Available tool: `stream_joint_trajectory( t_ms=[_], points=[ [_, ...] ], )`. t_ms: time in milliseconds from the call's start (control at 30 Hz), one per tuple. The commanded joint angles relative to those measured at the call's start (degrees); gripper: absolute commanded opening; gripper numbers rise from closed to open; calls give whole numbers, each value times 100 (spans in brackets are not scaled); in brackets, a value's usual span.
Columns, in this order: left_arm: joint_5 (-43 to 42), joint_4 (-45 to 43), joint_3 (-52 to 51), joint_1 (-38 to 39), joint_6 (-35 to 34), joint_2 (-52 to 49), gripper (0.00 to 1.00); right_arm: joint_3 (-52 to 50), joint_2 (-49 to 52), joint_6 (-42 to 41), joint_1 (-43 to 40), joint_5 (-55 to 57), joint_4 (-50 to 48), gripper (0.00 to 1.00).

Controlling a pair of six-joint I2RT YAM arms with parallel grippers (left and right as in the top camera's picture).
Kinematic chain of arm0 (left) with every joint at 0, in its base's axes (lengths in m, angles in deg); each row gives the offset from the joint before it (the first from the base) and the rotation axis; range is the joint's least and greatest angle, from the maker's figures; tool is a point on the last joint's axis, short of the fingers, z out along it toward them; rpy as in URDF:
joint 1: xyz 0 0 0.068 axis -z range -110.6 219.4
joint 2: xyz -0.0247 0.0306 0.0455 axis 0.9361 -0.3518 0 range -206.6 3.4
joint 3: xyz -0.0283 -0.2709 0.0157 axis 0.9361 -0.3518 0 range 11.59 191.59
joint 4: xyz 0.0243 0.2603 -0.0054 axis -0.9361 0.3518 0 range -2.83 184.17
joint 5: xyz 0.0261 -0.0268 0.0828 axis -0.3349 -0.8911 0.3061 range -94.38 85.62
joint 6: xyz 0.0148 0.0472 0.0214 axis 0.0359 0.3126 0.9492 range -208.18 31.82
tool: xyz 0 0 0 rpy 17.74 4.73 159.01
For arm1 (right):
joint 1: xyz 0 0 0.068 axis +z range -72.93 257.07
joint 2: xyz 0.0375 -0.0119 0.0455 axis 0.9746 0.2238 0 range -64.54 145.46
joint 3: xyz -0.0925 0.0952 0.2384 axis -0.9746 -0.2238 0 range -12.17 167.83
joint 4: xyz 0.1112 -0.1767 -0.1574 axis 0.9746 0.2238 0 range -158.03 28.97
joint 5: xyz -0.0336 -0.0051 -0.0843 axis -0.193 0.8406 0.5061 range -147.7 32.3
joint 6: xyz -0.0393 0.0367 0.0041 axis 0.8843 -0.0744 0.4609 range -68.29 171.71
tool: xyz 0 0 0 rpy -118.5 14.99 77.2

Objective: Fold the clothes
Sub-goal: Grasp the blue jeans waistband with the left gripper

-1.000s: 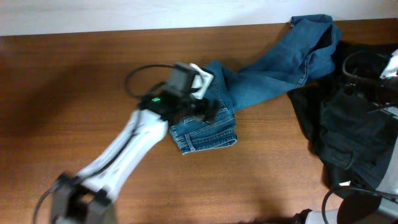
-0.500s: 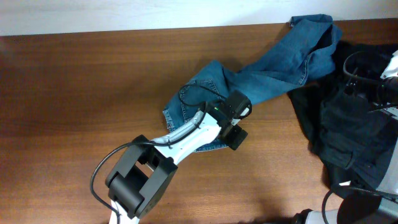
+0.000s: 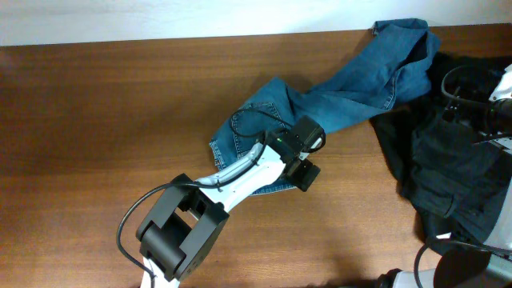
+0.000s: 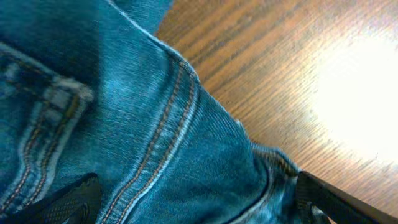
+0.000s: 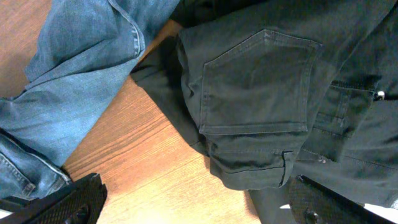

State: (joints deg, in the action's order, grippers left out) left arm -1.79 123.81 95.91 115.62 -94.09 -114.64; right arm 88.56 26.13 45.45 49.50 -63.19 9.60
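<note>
Denim first: locating the blue jeans (image 3: 336,100) on the wooden table (image 3: 96,120), waist end bunched near the middle, legs stretching toward the far right corner; finding the left gripper (image 3: 306,172) sitting at the near right edge of that waist end, with its arm covering part of the fabric from above; reading the left wrist view as jaws standing wide apart, with a stitched seam (image 4: 168,124) and a fold of denim lying between them and bare wood beyond; not confirming any pinch on the cloth.

Noting black trousers (image 3: 448,160) heaped at the right side, lying against the jeans' legs and running off the right edge of the overhead view; seeing a back pocket (image 5: 255,81) facing up in the right wrist view; finding the right gripper (image 5: 199,208) hanging above those trousers, jaws wide apart, holding nothing.

Seeing only a slice of the right arm and its cables (image 3: 456,80) at the overhead view's right edge; failing to make out the part of the waist end under the left arm; failing to tell whether the left gripper is touching the table.
</note>
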Motion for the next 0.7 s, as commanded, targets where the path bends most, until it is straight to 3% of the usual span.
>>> stream_joint_trajectory(
  t_ms=[0,33,133,367,400,433,500,533,567,667],
  points=[
    [20,-11,184,28,-1438,-153,99,107,-127,-48,-15,-42,-2,99],
    [-4,20,184,28,-1941,-168,99,107,-127,-46,-15,-57,-2,99],
    [-44,20,184,44,-2260,-216,99,107,-127,-46,-15,-57,-2,99],
    [-31,7,184,240,-2339,-422,99,107,-127,-46,-15,-55,-4,99],
    [-15,9,184,245,-2330,-422,93,107,-127,-46,-15,-55,-4,99],
    [-17,9,184,243,-2271,-420,76,107,-127,-46,-15,-55,-4,99],
    [-13,57,186,240,-2135,-420,27,107,-127,-46,-15,-55,-4,99],
    [46,140,210,236,-2055,-415,7,107,-127,-46,-15,-55,-2,99],
    [210,275,264,232,-1956,-409,0,107,-127,-46,-15,-55,-4,99],
    [1113,881,601,197,-1729,-315,0,107,-127,-46,-15,-55,-4,99]
  ],
)
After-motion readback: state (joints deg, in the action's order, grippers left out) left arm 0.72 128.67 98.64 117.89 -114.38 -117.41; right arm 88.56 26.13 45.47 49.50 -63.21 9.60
